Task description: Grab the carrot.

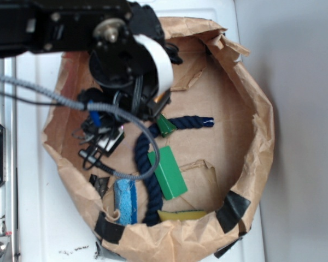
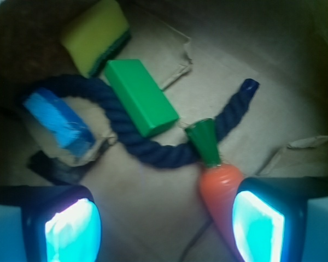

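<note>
Spread wide and holding nothing, the black robot gripper is hovering low inside the crumpled brown paper bag, its right pad still above the glossy orange plastic carrot, whose dark-green stem cap is pointing toward eleven o'clock and overlapping the dark blue rope beside the green rectangular block.

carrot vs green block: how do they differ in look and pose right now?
Colour: the carrot is glossy orange with a dark-green stem cap; the green block is plain green all over.
Shape: the carrot is rounded and tapered, the green block flat-faced and rectangular.
Position: the carrot lies below the open gripper, partly hidden behind one finger in the wrist view; the green block lies clear of it, against the dark blue rope.
Shared: both lie on the brown paper.
</note>
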You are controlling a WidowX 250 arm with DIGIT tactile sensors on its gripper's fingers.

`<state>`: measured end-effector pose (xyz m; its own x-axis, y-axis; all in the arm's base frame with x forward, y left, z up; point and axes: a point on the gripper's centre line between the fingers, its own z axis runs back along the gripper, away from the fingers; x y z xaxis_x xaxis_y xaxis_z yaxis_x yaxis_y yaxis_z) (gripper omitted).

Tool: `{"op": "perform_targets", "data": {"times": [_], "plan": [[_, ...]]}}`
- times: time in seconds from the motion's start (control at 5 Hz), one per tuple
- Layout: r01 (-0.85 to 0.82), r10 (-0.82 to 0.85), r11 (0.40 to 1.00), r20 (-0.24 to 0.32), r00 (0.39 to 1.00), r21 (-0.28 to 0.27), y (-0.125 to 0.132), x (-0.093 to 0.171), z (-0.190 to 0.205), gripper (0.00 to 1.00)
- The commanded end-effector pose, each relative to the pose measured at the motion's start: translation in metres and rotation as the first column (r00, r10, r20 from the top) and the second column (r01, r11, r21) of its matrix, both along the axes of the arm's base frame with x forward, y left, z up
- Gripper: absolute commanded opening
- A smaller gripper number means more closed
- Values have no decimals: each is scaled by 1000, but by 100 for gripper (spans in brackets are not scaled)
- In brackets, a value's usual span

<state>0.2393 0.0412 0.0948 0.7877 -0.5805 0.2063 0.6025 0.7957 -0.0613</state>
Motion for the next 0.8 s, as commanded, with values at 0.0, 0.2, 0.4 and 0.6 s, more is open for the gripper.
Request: {"op": "perform_targets", "data": {"times": [0.0, 0.2, 0.4, 0.6], "plan": [[13, -13, 1000, 30, 999, 3, 18, 19, -6, 100], [37, -37, 999, 21, 999, -1, 23, 20, -10, 100], [57, -58, 998, 29, 998, 18, 25, 19, -18, 100], [91, -92, 995, 38, 995, 35, 33, 8, -21, 100]]}}
